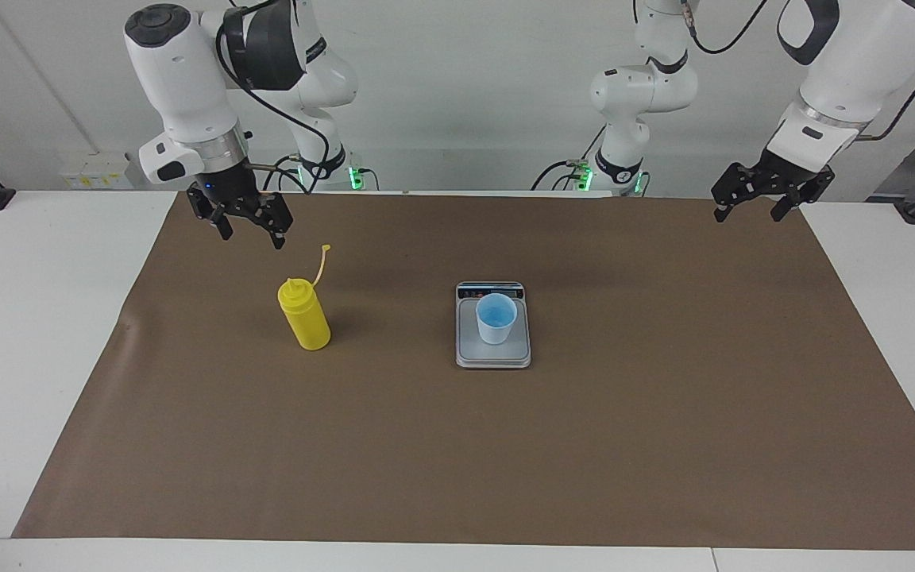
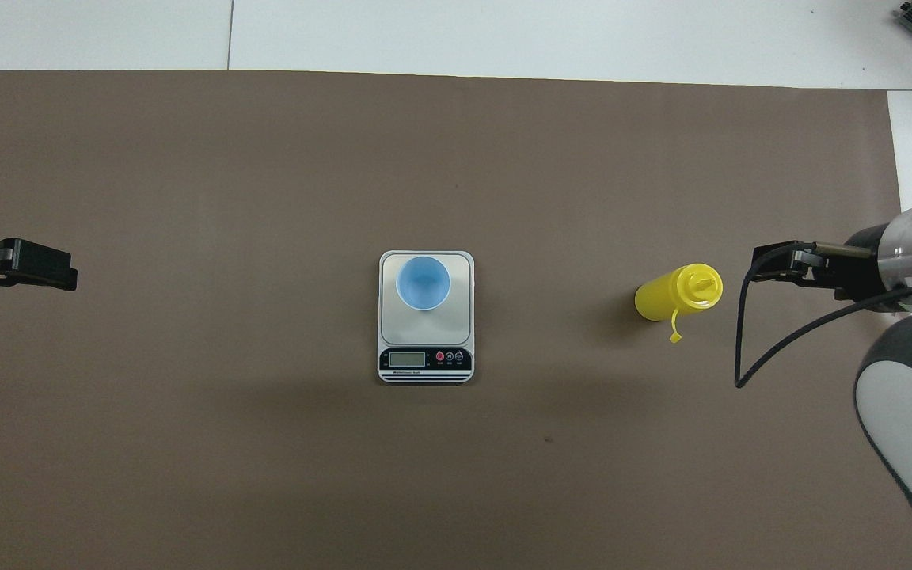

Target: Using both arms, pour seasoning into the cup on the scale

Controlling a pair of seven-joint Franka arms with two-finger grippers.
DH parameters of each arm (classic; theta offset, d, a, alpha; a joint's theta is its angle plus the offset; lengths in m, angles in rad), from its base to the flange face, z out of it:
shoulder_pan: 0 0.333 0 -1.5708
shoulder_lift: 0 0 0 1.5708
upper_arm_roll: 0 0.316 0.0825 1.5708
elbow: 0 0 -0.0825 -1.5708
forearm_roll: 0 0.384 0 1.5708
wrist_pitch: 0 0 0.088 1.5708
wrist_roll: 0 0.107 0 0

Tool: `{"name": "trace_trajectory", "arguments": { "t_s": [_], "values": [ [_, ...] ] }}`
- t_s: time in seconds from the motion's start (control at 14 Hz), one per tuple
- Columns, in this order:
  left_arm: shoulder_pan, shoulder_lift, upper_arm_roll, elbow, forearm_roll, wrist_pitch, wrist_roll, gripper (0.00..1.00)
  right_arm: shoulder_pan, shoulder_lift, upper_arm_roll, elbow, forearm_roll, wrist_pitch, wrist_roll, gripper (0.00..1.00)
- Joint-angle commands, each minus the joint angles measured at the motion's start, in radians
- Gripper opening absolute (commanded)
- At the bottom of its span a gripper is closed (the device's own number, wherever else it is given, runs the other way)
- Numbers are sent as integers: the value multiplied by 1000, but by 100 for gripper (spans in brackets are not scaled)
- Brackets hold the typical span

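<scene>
1. The right gripper (image 1: 247, 226) hangs spread open and empty in the air, just toward the right arm's end of the seasoning (image 1: 304, 315), which stands upright.
2. The cup (image 1: 496, 318) sits on the scale (image 1: 493, 356) mid-table.
3. The left gripper (image 1: 771, 195) waits open, well apart.

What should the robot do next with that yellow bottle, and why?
Probably lower the right gripper around the yellow bottle and close on it. The gripper is open, holds nothing and hangs over the brown mat, while the bottle stands upright and untouched. The cup already sits on the scale, and the left gripper waits.
</scene>
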Motion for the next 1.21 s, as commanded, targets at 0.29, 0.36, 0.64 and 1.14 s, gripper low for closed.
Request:
{"name": "trace_trajectory", "arguments": {
  "t_s": [0.29,0.36,0.64,1.14],
  "values": [
    [12,-18,-4,-12,-8,-9,9,100,45,53,5,79,-48,-32,-23,100],
    [12,-18,-4,-12,-8,-9,9,100,45,53,5,80,-64,-46,-26,100],
    [12,-18,-4,-12,-8,-9,9,100,81,47,7,79,-67,-67,-24,100],
    [12,-18,-4,-12,-8,-9,9,100,103,42,5,79,-73,-110,-23,100]
  ]
}}
